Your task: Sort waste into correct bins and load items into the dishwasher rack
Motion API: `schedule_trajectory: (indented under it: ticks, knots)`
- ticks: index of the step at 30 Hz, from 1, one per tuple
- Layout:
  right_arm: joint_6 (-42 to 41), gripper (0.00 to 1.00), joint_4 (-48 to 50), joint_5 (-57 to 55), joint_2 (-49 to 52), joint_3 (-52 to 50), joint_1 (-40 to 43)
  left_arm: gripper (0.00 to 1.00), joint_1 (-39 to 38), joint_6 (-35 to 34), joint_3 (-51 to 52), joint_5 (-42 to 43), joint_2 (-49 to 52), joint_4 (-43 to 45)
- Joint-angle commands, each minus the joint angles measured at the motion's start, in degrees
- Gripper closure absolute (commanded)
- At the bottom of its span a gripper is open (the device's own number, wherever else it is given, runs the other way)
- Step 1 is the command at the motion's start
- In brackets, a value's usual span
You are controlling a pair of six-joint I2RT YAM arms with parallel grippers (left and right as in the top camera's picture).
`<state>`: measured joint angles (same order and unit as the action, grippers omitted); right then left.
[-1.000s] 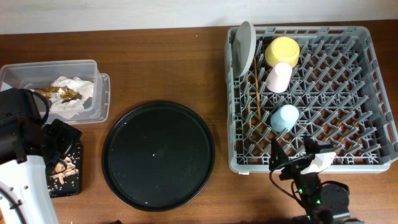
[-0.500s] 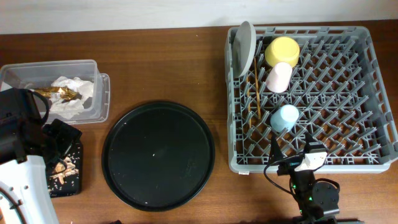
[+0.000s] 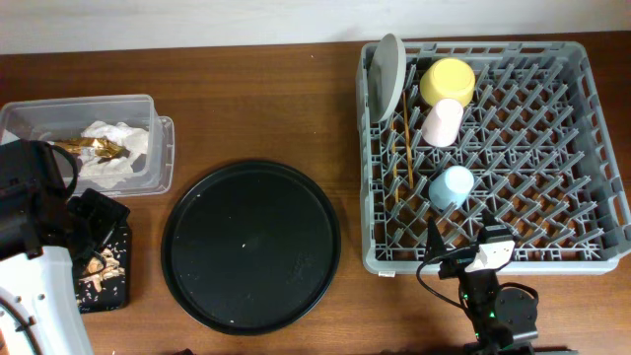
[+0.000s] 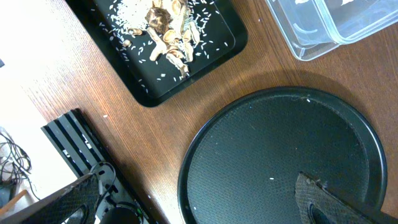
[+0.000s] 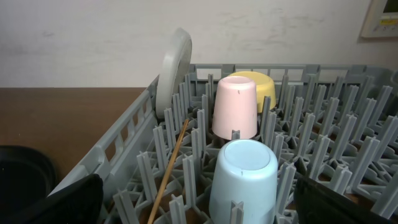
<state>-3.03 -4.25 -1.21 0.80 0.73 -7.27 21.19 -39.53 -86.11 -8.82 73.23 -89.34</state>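
The grey dishwasher rack (image 3: 601, 128) holds the upright grey-white plate (image 3: 387, 77), yellow bowl (image 3: 448, 81), pink cup (image 3: 443, 122), blue cup (image 3: 453, 187) and chopsticks (image 3: 405, 148). The clear tub (image 3: 163, 148) holds the white napkin (image 3: 113, 158) and gold wrapper (image 3: 94, 148). The small black tray (image 3: 120, 286) holds the food scraps (image 3: 99, 264). My right gripper (image 3: 466, 235) is open and empty at the rack's front edge. In the right wrist view the blue cup (image 5: 244, 180) stands just ahead of it. My left gripper (image 3: 99, 222) is open and empty above the small tray.
The large round black tray (image 3: 250, 245) lies between the bins and the rack and also shows in the left wrist view (image 4: 280, 143). The table top continues below the small tray and the rack. A black stand base (image 4: 74, 143) sits at the front left.
My right gripper has shifted slightly left at the rack's front edge. The left arm and all objects have not moved.
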Motion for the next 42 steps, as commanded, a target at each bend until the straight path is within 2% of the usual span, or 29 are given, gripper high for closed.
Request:
schedule_trajectory:
  ticks: [1, 6, 9, 11, 12, 13, 15, 17, 20, 23, 25, 28, 30, 32, 33, 37, 40, 42]
  knots:
    - [0.0, 0.02, -0.3, 0.5, -0.6, -0.4, 0.2, 0.01, 0.3, -0.3, -0.1, 0.0, -0.2, 0.1]
    - [0.0, 0.02, -0.3, 0.5, -0.6, -0.4, 0.2, 0.01, 0.3, -0.3, 0.0, 0.0, 0.2, -1.9]
    - [0.0, 0.02, -0.3, 0.5, -0.6, -0.4, 0.2, 0.01, -1.9, -0.3, 5.0, -0.3, -1.7, -1.7]
    - [0.0, 0.02, -0.3, 0.5, -0.6, -0.4, 0.2, 0.01, -5.3, 3.1, 14.2, 0.3, -6.5, 7.8]
    - [0.0, 0.01, -0.3, 0.5, -0.6, -0.4, 0.2, 0.01, -8.5, 7.5, 22.9, 2.9, -11.3, 18.9]
    - [0.0, 0.02, -0.3, 0.5, -0.6, -0.4, 0.2, 0.01, -9.7, 9.3, 26.8, 4.4, -13.4, 24.1]
    - [0.0, 0.02, -0.3, 0.5, -0.6, -0.4, 0.2, 0.01, -14.6, 10.7, 41.9, 6.3, -23.1, 42.3]
    - [0.0, 0.02, -0.3, 0.5, -0.6, -0.4, 0.2, 0.01, -15.7, 10.7, 54.3, 6.3, -33.0, 53.5]
    - [0.0, 0.02, -0.3, 0.5, -0.6, -0.4, 0.2, 0.01, -15.7, 10.7, 67.5, 6.1, -42.1, 56.0]
    - [0.0, 0.02, -0.3, 0.5, -0.6, -0.4, 0.2, 0.01, -15.8, 12.8, 72.6, 5.6, -51.7, 60.1]
    - [0.0, 0.02, -0.3, 0.5, -0.6, -0.4, 0.2, 0.01, -17.2, 18.9, 77.4, 8.7, -58.6, 71.0]
    - [0.0, 0.02, -0.3, 0.5, -0.6, -0.4, 0.2, 0.01, -20.4, 20.3, 85.6, 9.3, -62.9, 89.2]
    - [0.0, 0.02, -0.3, 0.5, -0.6, -0.4, 0.2, 0.01, -22.2, 25.6, 85.6, 8.7, -65.0, 88.8]
    - [0.0, 0.02, -0.3, 0.5, -0.6, -0.4, 0.2, 0.01, -22.3, 32.3, 85.6, 9.2, -69.1, 84.5]
    - [0.0, 0.02, -0.3, 0.5, -0.6, -0.4, 0.2, 0.01, -22.2, 33.2, 85.6, 8.8, -72.7, 84.5]
    - [0.0, 0.02, -0.3, 0.5, -0.6, -0.4, 0.2, 0.01, -22.3, 33.2, 85.6, 8.8, -73.0, 84.5]
    - [0.0, 0.02, -0.3, 0.5, -0.6, -0.4, 0.2, 0.01, -22.3, 40.7, 85.6, 8.6, -73.0, 84.4]
    - [0.0, 0.02, -0.3, 0.5, -0.6, -0.4, 0.2, 0.01, -22.3, 40.9, 85.6, 8.3, -73.0, 84.4]
